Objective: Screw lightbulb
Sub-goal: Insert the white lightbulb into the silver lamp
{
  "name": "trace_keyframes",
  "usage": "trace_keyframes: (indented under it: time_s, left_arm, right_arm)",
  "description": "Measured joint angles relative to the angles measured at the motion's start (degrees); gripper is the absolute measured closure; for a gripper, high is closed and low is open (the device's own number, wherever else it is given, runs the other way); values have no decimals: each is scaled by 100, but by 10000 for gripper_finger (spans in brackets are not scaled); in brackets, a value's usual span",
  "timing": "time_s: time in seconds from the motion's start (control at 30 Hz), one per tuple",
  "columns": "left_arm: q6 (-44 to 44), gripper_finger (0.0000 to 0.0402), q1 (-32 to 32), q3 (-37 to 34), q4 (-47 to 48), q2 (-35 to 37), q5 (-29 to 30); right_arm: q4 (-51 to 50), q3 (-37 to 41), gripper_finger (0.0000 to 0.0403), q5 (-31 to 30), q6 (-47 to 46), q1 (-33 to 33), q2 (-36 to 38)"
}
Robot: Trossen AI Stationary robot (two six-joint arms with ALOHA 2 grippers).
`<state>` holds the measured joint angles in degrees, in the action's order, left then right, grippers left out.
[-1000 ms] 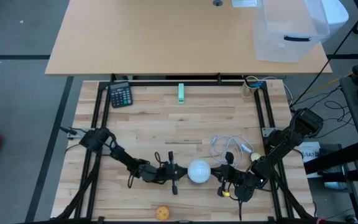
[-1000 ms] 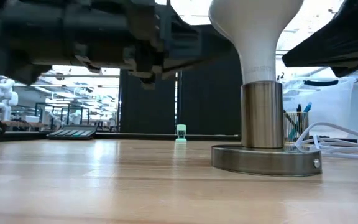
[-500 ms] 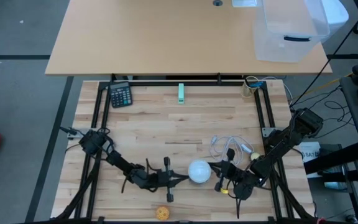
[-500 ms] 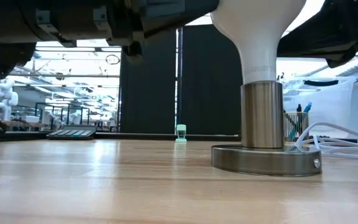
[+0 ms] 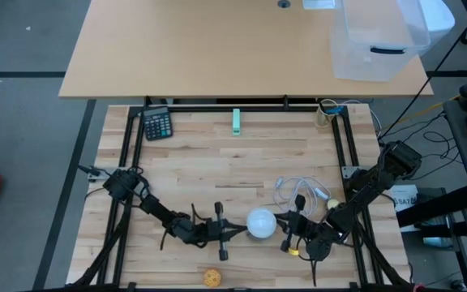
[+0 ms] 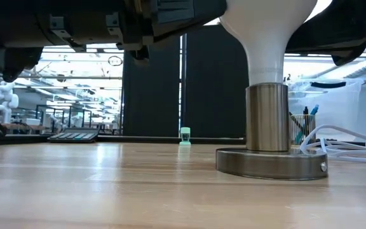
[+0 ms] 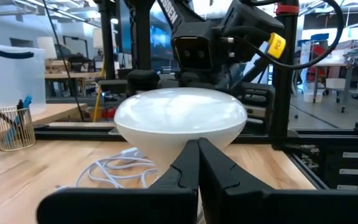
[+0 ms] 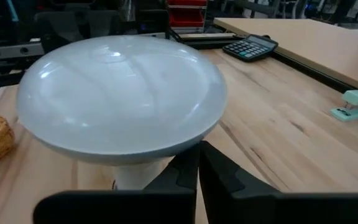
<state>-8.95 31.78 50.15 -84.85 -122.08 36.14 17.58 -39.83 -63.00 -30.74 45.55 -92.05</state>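
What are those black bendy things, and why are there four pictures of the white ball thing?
The black bendy things are two robot arms, each ending in a pinching gripper. The white thing is the lightbulb, standing in a metal socket on a round base. One camera looks down from above, one sits at table height, and one rides on each arm's wrist. The left gripper and the right gripper sit either side of the bulb, both shut, holding nothing. Also on the wooden table: a calculator, a green stapler, a white cable and a brownish ball.
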Motion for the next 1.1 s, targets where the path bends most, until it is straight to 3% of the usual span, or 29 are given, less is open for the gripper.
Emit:
trace_keyframes:
  time_s: [0.57,0.8,1.1]
  left_arm:
    - [239,401,-292,0,358,-2,42]
    - [494,401,-423,0,405,-2,67]
    - [455,401,-64,0,433,-2,250]
  right_arm:
    - [-29,2,401,63,15,304,0]
    - [-61,0,401,493,15,325,0]
    - [-563,0,401,479,-543,375,0]
